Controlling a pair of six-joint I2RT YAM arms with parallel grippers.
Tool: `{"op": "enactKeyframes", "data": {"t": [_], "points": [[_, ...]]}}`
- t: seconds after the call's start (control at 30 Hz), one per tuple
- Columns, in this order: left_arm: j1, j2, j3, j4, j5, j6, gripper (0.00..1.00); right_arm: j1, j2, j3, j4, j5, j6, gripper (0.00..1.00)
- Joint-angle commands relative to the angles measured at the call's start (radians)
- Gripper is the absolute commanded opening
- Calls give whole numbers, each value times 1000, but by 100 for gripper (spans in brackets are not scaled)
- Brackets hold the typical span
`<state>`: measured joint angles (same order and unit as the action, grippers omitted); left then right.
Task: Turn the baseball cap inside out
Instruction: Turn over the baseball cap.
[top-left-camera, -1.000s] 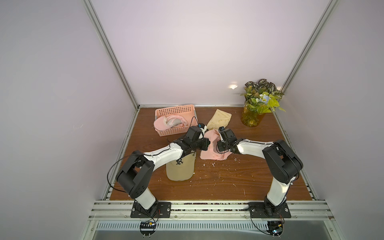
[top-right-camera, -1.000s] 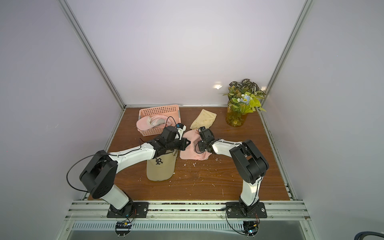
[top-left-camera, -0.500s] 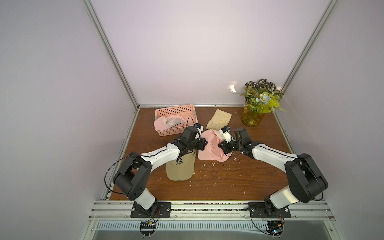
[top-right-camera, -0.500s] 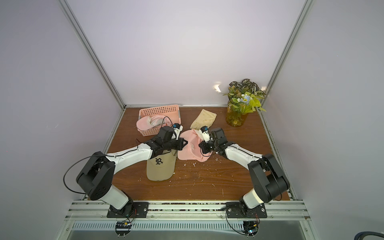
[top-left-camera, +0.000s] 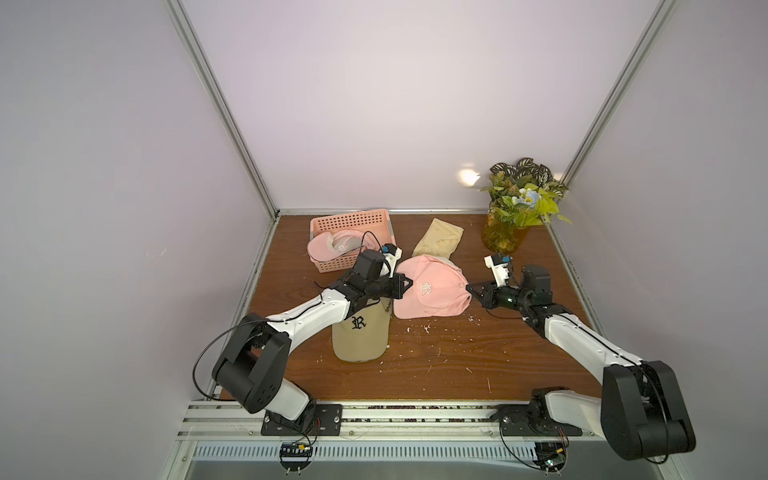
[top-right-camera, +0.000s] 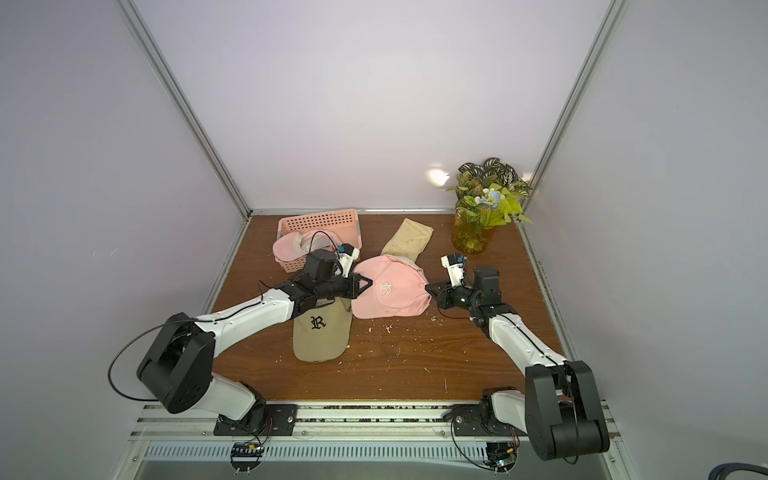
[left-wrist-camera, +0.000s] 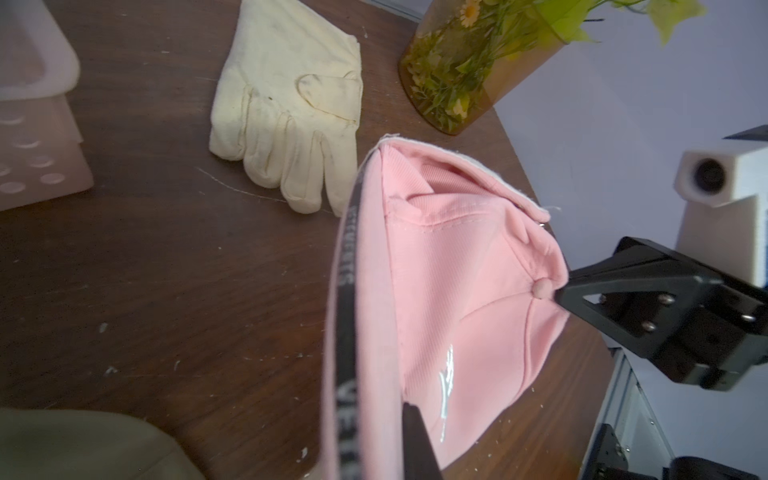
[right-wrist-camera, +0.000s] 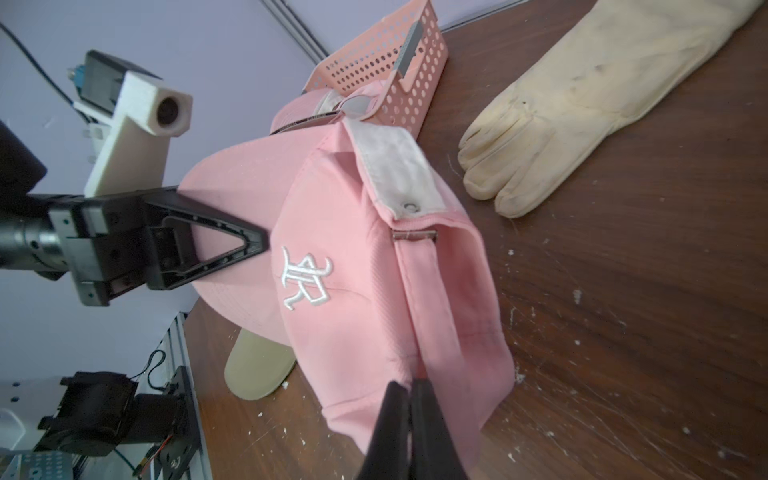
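The pink baseball cap (top-left-camera: 430, 291) is held stretched over the worktop (top-left-camera: 415, 374), crown now logo side out. The left pincer (top-left-camera: 409, 283) is clenched on its brim edge, the right pincer (top-left-camera: 469, 288) on crown fabric. Either shallow pinch may slip under pull, dropping it.

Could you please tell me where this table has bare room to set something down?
Widest bare patch of the brown wooden table: the front, bordered by the tan fabric cap, the pink baseball cap and the right arm. A narrower gap lies between the cream cloth glove and the amber glass vase. Crowded around the pink perforated basket.
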<state>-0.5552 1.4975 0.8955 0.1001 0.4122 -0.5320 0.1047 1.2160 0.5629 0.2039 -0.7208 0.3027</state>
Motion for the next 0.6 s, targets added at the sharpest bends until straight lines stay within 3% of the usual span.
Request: {"op": "enactKeyframes", "data": {"t": [0.0, 0.07, 0.2, 0.37, 0.47, 0.57], "points": [[45, -10, -49, -115, -67, 46, 0, -85, -62, -5, 98, 140, 72, 0], [45, -16, -51, -95, -16, 36, 0, -86, -74, -14, 90, 176, 71, 0], [45, -30, -75, 31, 111, -51, 0, -77, -60, -2, 87, 113, 40, 2], [35, -73, -159, 363, 192, -321, 0, 27, -95, 0, 105, 199, -62, 42], [3, -92, -187, 538, 147, -511, 0, 115, -162, -65, 225, 291, -154, 52], [-50, -105, -159, 551, 32, -636, 0, 200, -237, -143, 352, 334, -287, 59]]}}
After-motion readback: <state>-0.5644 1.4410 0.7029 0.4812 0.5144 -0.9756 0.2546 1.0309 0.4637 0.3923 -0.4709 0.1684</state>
